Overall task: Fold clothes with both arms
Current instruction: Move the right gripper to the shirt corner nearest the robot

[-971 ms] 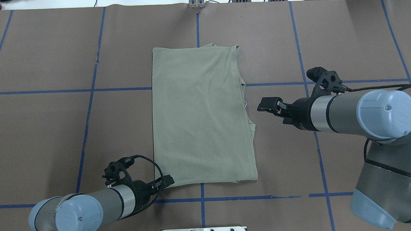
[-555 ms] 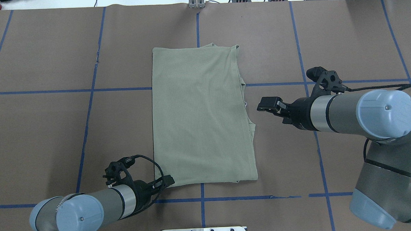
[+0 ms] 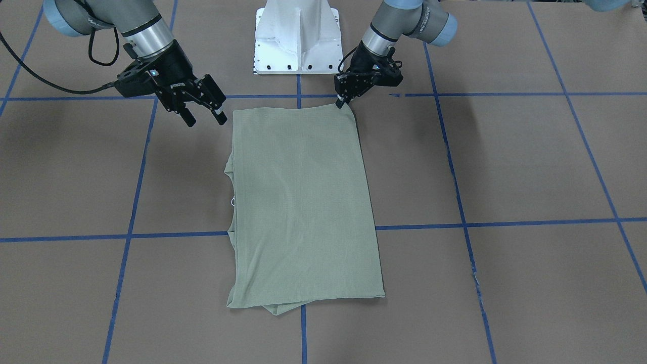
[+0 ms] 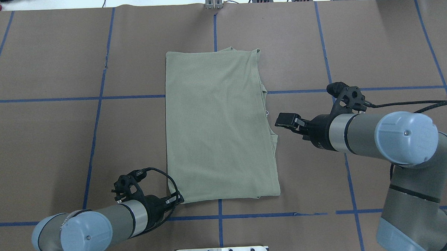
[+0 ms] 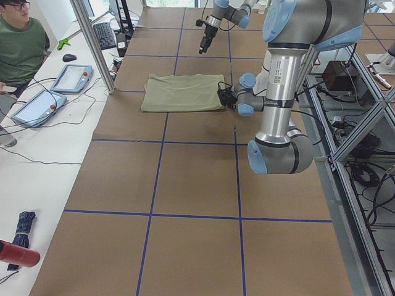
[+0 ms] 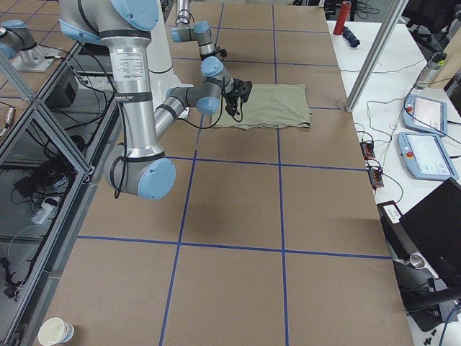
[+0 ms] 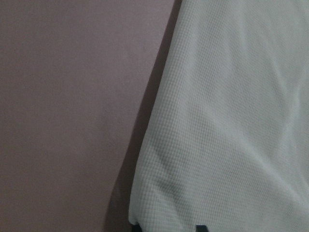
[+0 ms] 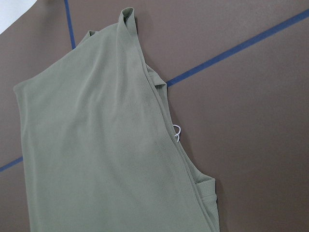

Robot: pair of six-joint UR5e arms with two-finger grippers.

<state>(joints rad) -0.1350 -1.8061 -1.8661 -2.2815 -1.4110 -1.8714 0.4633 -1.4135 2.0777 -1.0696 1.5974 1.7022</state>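
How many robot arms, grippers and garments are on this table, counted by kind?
Robot arms: 2 (left arm, right arm)
Grippers: 2 (left gripper, right gripper)
Garments: 1 (green shirt)
Total: 5

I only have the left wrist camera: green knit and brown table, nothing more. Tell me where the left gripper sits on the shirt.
Observer: The left gripper is at the folded shirt's corner nearest the robot, on the robot's left side.
Operator: Report whether it is clamped on the cloth.
Observer: Not yet, it is still closing. In the front-facing view its tips narrow right at that corner.
Operator: Now give me the right gripper.
Observer: The right gripper is open, beside the shirt's neck-side edge and not touching the cloth.
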